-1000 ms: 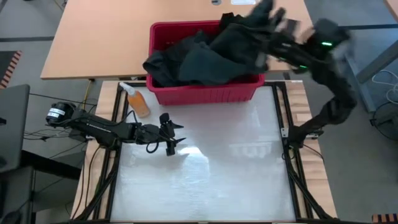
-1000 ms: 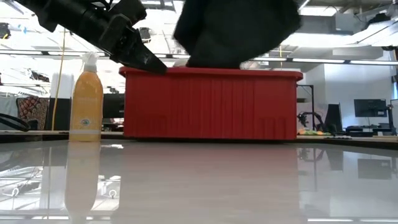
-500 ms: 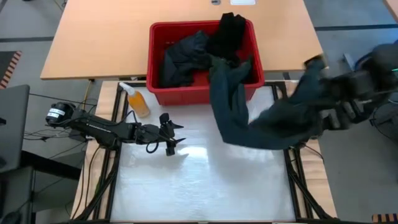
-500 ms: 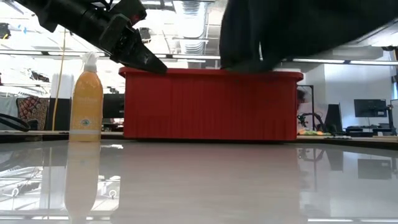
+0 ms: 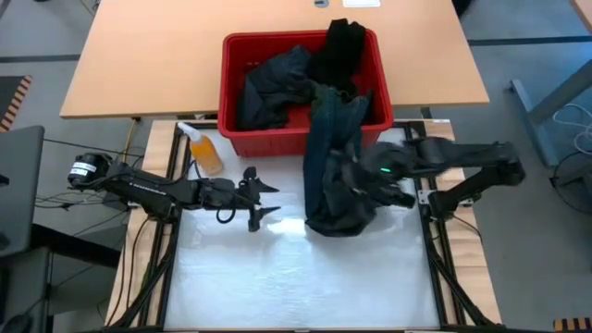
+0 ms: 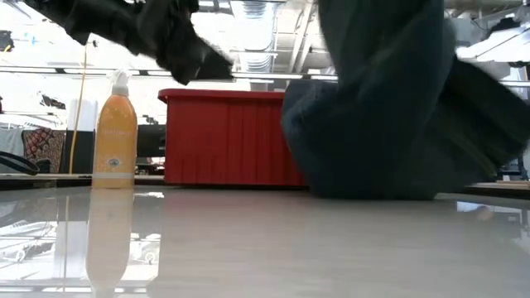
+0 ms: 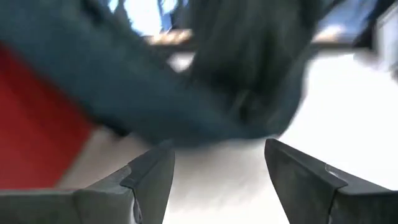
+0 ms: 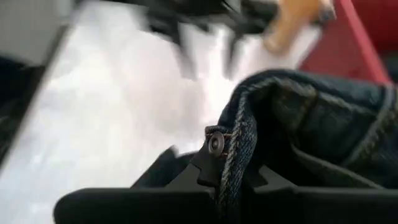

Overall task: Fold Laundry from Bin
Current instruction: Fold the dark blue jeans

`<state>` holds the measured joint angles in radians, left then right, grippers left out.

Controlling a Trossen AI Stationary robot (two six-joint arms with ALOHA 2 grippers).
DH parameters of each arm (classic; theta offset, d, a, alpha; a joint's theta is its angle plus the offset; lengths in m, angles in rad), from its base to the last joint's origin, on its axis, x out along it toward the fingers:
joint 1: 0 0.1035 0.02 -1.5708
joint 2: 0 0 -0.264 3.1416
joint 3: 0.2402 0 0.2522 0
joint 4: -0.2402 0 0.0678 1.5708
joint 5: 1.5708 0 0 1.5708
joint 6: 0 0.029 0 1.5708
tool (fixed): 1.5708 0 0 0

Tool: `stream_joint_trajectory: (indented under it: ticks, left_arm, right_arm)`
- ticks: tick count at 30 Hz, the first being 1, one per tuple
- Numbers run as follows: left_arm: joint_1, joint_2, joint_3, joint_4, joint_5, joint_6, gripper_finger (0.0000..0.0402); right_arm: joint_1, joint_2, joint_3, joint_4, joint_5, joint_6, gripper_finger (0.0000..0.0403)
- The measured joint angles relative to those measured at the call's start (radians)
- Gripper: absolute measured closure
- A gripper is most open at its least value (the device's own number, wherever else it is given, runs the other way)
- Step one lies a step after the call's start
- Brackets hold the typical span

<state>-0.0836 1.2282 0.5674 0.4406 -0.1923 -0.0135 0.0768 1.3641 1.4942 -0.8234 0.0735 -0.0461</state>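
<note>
Our right gripper [image 5: 370, 182] is clamped on the jeans' [image 5: 335, 171] waistband; heavy, limp denim, it trails into the bin [image 5: 236, 141]. Our left gripper [image 5: 262, 197], jaws apart, waits beside it; we'd pinch the band's far end.

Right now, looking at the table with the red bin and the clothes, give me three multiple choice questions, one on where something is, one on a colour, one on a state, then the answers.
1. Where do the jeans lie?
A. Wholly inside the bin
B. Draped from the bin over its front wall onto the table
C. On the floor

2. What colour is the bottle beside the bin?
A. Orange
B. Green
C. White

3. How is the right claw?
A. Open above the bin
B. Parked at the table's edge
C. Shut on the jeans

Answers:
1. B: the high view shows the denim running from the bin down to a heap on the table.
2. A: it shows orange in the high and low views.
3. C: the right wrist view shows its fingers pinching the waistband by the button, while the left claw hangs open nearby.
</note>
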Motion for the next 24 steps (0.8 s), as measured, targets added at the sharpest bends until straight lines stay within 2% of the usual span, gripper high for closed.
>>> stream_joint_trajectory:
  ticks: [2, 5, 7, 11, 14, 19, 24]
  left_arm:
    - [-0.002, 0.000, 0.000, 0.063, 0.034, -0.023, 0.0161]
    - [-0.021, 0.000, 0.000, 0.102, 0.023, -0.033, 0.0161]
    - [-0.040, 0.005, 0.000, 0.098, -0.026, -0.042, 0.0161]
    - [-0.074, 0.071, -0.031, 0.122, -0.189, -0.106, 0.0161]
    - [-0.082, 0.150, -0.043, 0.221, -0.229, -0.142, 0.0161]
    - [-0.083, 0.246, -0.047, 0.317, -0.181, -0.119, 0.0162]
    - [-0.082, 0.240, -0.040, 0.321, -0.179, -0.074, 0.0162]
  right_arm:
    - [-0.029, 0.030, -0.080, 0.148, -0.023, 0.043, 0.0371]
    - [-0.062, 0.052, -0.183, 0.337, -0.067, 0.116, 0.0371]
    - [-0.083, 0.069, -0.250, 0.475, -0.100, 0.174, 0.0369]
    - [-0.088, 0.111, -0.392, 0.683, -0.139, 0.258, 0.0366]
    - [-0.064, 0.144, -0.457, 0.823, -0.151, 0.305, 0.0366]
    - [-0.005, 0.213, -0.465, 0.817, -0.163, 0.277, 0.0343]
    - [0.037, 0.194, -0.398, 0.684, -0.212, 0.189, 0.0282]
